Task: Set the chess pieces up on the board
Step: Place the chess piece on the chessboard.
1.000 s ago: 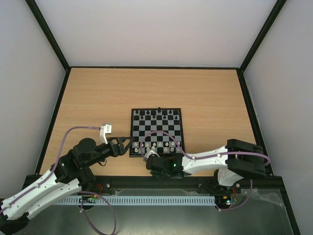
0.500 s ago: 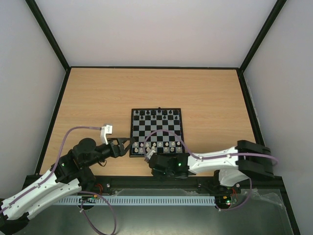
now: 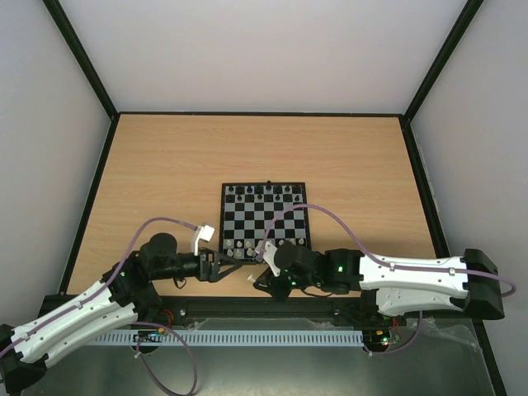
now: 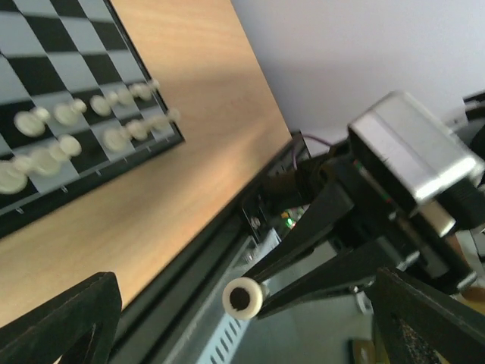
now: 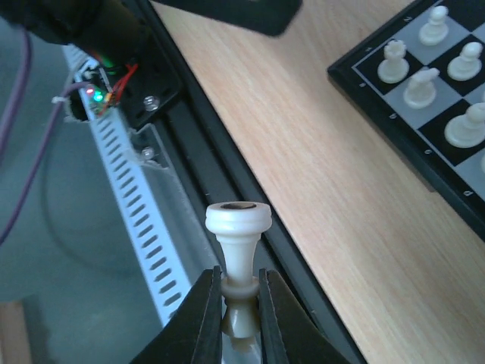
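The board [image 3: 264,216] lies at the table's middle, black chess pieces [image 3: 264,191] along its far rows and cream ones [image 3: 272,244] along its near rows. My right gripper [image 3: 259,277] is shut on a cream chess piece [image 5: 238,250], held by its neck off the board's near left corner, above the table's front edge. The piece's round base [image 4: 242,296] points at my left gripper [image 3: 224,266]. The left gripper [image 4: 242,334] is open, its fingers [image 4: 61,318] spread wide on either side of that base, a little short of it.
The board's near left corner with cream pieces shows in the right wrist view [image 5: 424,91] and its near right corner in the left wrist view [image 4: 68,114]. A black frame rail [image 3: 264,307] and a slotted white cable duct [image 3: 247,337] run along the table's front edge under both grippers.
The right arm has stretched out flat and turned its gripper, with the cream piece, towards the left gripper. The left gripper has moved right and nearer, to face it at the board's near left corner.
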`<control>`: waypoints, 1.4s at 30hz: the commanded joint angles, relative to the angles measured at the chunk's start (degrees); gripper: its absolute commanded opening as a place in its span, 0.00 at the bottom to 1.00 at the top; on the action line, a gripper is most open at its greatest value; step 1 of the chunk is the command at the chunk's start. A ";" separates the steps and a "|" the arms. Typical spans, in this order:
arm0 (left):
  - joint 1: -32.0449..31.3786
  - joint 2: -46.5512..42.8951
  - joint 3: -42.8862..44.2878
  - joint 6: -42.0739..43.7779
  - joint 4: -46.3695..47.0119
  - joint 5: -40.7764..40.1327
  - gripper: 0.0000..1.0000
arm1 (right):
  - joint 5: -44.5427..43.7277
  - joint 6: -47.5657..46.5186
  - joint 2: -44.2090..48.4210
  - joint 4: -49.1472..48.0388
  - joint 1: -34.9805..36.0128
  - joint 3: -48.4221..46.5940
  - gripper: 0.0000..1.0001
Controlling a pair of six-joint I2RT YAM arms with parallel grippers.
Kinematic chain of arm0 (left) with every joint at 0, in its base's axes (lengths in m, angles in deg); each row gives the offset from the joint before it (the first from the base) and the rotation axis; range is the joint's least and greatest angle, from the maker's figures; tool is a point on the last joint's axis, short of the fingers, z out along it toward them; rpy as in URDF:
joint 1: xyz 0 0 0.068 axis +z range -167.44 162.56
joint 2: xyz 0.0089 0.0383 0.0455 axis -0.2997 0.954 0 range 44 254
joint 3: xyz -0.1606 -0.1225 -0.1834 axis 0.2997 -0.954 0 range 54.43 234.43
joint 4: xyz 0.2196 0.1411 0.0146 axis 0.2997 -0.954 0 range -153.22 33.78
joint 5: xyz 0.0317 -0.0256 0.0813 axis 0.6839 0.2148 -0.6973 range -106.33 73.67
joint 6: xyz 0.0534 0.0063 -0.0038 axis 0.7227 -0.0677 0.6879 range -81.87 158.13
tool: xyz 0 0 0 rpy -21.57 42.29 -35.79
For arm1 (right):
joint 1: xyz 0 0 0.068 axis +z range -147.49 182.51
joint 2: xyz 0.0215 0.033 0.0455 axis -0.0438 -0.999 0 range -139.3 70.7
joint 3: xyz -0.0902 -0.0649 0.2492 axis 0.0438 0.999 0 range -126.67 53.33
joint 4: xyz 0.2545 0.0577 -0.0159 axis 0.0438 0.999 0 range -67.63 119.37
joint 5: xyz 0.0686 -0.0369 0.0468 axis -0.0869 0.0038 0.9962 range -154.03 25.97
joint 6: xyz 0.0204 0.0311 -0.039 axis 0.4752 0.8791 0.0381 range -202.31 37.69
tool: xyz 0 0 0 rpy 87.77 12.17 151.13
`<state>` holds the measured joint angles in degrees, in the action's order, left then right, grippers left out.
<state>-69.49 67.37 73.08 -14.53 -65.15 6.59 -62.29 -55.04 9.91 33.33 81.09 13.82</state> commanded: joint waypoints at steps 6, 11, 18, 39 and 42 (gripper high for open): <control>0.11 0.45 -4.23 -2.94 11.05 18.24 0.99 | 10.08 -1.97 4.75 5.20 -0.36 -2.81 0.06; 0.05 0.78 -6.75 -6.19 16.23 22.22 0.99 | 13.15 -3.68 4.58 5.54 -0.36 -4.54 0.06; -0.26 1.28 -6.86 -7.56 18.36 25.79 0.99 | 15.82 -6.71 1.33 6.33 -0.75 -6.95 0.06; -2.52 3.45 -7.98 -5.85 17.04 25.98 0.86 | 22.03 -9.55 -5.24 4.88 -4.58 -9.84 0.06; -2.53 3.77 -8.25 -5.86 17.45 26.20 0.78 | 22.50 -9.69 -5.68 4.77 -4.58 -9.89 0.05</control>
<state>-71.78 70.74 65.59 -20.74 -49.22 31.35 -41.72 -63.80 4.93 37.46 76.72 5.43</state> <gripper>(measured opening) 0.816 0.103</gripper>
